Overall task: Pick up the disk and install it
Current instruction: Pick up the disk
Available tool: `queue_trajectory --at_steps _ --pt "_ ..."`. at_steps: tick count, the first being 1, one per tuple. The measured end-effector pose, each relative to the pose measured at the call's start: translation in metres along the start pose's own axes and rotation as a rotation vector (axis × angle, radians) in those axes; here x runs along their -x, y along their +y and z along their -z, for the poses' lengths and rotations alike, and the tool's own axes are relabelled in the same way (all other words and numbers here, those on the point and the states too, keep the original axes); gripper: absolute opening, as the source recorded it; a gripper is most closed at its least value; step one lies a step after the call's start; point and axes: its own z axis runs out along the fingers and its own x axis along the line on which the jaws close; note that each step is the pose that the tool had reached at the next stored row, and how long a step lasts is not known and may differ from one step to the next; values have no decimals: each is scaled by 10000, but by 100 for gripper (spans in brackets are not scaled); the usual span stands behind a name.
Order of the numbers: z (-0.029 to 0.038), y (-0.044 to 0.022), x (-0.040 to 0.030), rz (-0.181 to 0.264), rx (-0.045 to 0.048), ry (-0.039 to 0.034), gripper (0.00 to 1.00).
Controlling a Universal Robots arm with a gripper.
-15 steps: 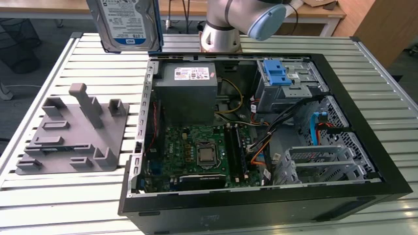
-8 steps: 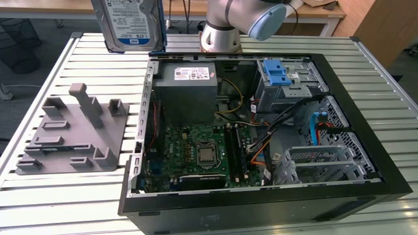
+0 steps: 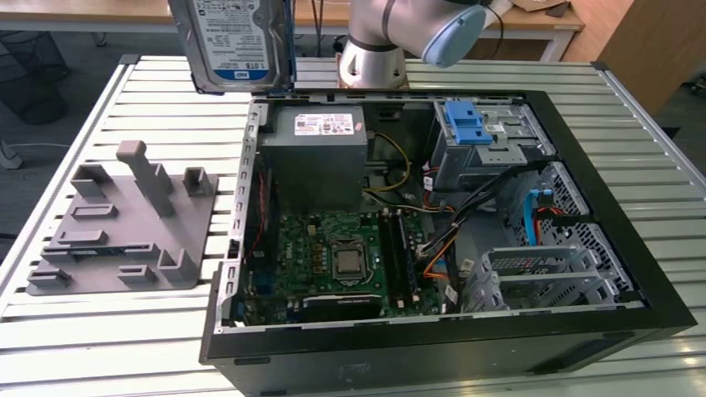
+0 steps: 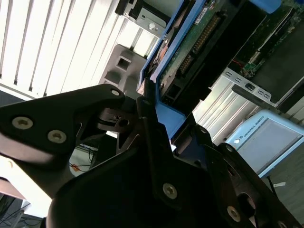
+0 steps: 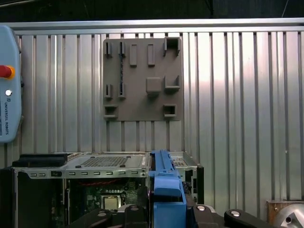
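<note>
The disk [image 3: 234,37] hangs upright in the air above the table's far edge, toward the exterior view's left of the open computer case [image 3: 617,248]. It is a silver drive with a white-and-blue label in a bright blue carrier frame. In the second wrist view my gripper [image 4: 164,116] is shut on the blue frame, and the disk's green circuit-board underside [image 4: 199,42] faces the camera. In the first wrist view the disk's blue carrier edge [image 5: 165,185] stands between the black fingers [image 5: 130,209] of my gripper [image 5: 166,211].
Inside the case sit a grey power-supply box [image 3: 320,136], a motherboard [image 3: 342,252] and a drive cage with a blue latch [image 3: 474,124]. A grey fixture plate [image 3: 121,223] with pegs lies on the slatted table [image 3: 144,347]. A teach pendant [image 5: 7,85] lies at the table's edge.
</note>
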Motion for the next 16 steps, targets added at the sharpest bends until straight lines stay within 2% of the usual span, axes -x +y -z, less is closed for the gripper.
queue_trajectory --at_steps 7,9,11,16 --pt "-12 -15 -249 0 -2 -2 36" --pt "-15 -48 -274 0 -2 -3 36" --pt "-18 -109 -279 0 0 -2 36" --pt "-23 -335 -274 1 8 -1 36"
